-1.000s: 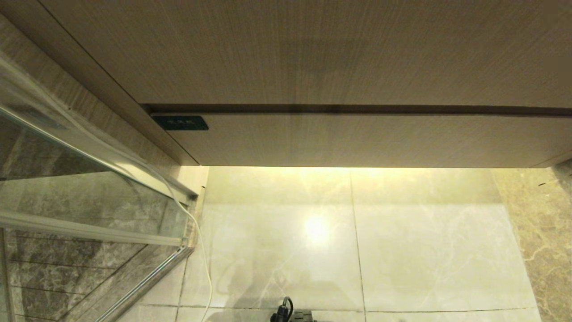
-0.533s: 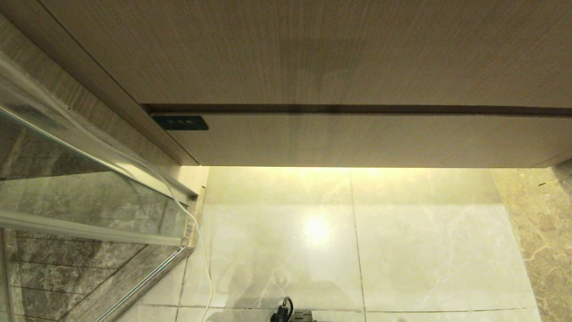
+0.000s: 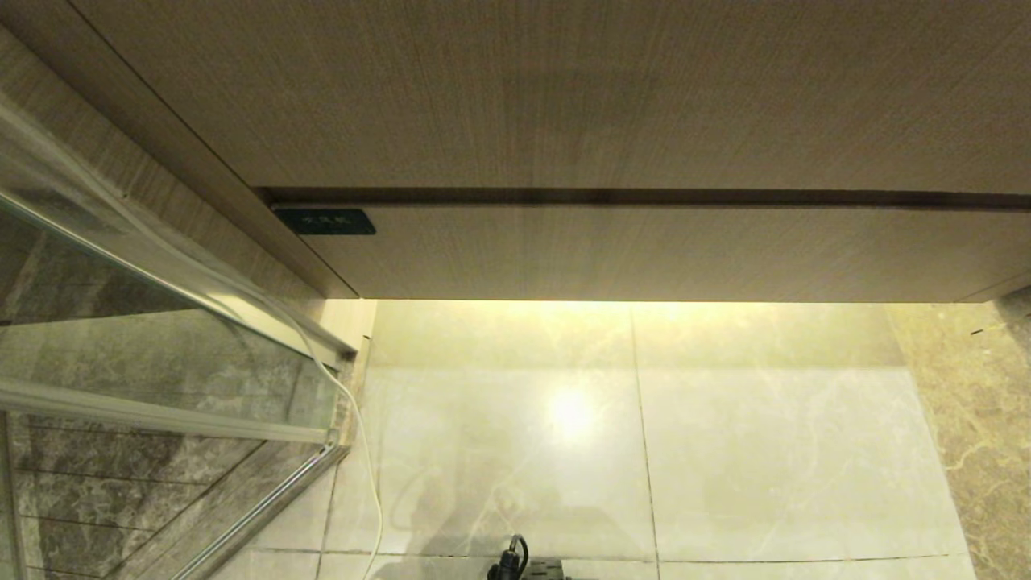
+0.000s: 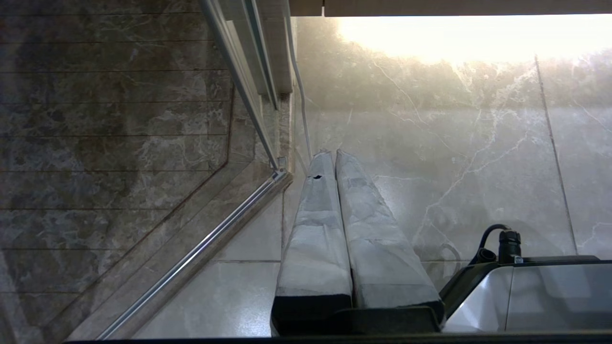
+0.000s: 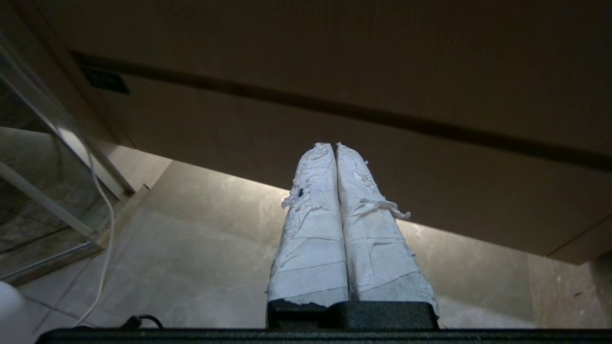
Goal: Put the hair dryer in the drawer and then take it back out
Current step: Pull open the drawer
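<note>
From the head view, the wide light-brown wood-grain drawer (image 3: 644,250) sits pushed in, long axis running left-right above the pale marble floor (image 3: 725,451). Left wrist view: left end effector (image 4: 331,154) pinched together, empty. Right wrist view: right end effector (image 5: 333,145) likewise pressed together, aimed at the drawer front.

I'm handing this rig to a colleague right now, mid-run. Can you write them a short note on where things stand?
Left gripper: jaws shut, empty, pointing down at the floor tiles beside the glass shower door.
Right gripper: jaws shut, empty, aimed at the drawer front.
Drawer: closed, its flat front flush under the upper wood panel, with a small dark label at its left end.
Hair dryer: not in any view, so its place is unknown.
Done: nothing that can be confirmed from here.
Left: open the drawer, find the hair dryer, put it in, take it back out.
</note>
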Motion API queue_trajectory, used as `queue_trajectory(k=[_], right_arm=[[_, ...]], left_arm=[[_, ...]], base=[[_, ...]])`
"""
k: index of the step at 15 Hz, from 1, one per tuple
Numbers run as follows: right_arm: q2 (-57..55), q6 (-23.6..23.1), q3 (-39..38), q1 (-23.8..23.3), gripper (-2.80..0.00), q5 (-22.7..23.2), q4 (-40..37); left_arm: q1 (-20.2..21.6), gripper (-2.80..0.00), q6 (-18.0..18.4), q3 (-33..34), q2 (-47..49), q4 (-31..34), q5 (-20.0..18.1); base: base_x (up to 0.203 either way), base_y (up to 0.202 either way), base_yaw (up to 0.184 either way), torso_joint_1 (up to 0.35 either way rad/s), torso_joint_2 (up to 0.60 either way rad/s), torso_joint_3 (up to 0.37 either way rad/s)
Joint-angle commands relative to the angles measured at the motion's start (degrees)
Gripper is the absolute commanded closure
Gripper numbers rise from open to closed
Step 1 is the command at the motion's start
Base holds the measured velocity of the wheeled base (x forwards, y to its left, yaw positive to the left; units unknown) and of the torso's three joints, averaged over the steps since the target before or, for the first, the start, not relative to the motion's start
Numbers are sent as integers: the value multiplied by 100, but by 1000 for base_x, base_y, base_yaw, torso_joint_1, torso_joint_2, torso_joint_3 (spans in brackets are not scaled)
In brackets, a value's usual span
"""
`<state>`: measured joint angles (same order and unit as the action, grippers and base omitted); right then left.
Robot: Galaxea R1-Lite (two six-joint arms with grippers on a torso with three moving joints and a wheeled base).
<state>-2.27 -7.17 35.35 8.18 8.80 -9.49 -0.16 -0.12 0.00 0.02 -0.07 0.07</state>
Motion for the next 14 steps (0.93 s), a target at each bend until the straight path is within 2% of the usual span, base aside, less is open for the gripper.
queue_trajectory(k=[1, 3, 6, 7, 9, 10, 12, 14], right_arm=[[-786, -14, 1571, 3, 0, 158, -1070], [-1837, -37, 2790, 5, 0, 650, -2099], [-3057, -343, 3774, 83, 0, 1506, -3189], [-3389, -664, 3998, 123, 0, 1667, -3617], [-3965, -1873, 4193, 161, 0, 1781, -4364], [-4307, -2653, 4299, 167, 0, 1757, -4882], [-4878, -3685, 4599, 148, 0, 1705, -5749], [-5238, -3940, 4692, 124, 0, 1626, -5901]], left_arm=[[-2, 0, -5, 0, -2, -1, 1], [-2, 0, -5, 0, -2, -1, 1], [-2, 0, -5, 9, -2, -1, 1], [-2, 0, -5, 0, -2, -1, 1], [-2, 0, -5, 9, -2, -1, 1], [-2, 0, -5, 7, -2, -1, 1], [-2, 0, -5, 0, -2, -1, 1], [-2, 0, -2, 5, -2, -1, 1]], base=[[0, 0, 0, 0, 0, 0], [0, 0, 0, 0, 0, 0], [0, 0, 0, 0, 0, 0], [0, 0, 0, 0, 0, 0], [0, 0, 0, 0, 0, 0], [0, 0, 0, 0, 0, 0], [0, 0, 0, 0, 0, 0], [0, 0, 0, 0, 0, 0]])
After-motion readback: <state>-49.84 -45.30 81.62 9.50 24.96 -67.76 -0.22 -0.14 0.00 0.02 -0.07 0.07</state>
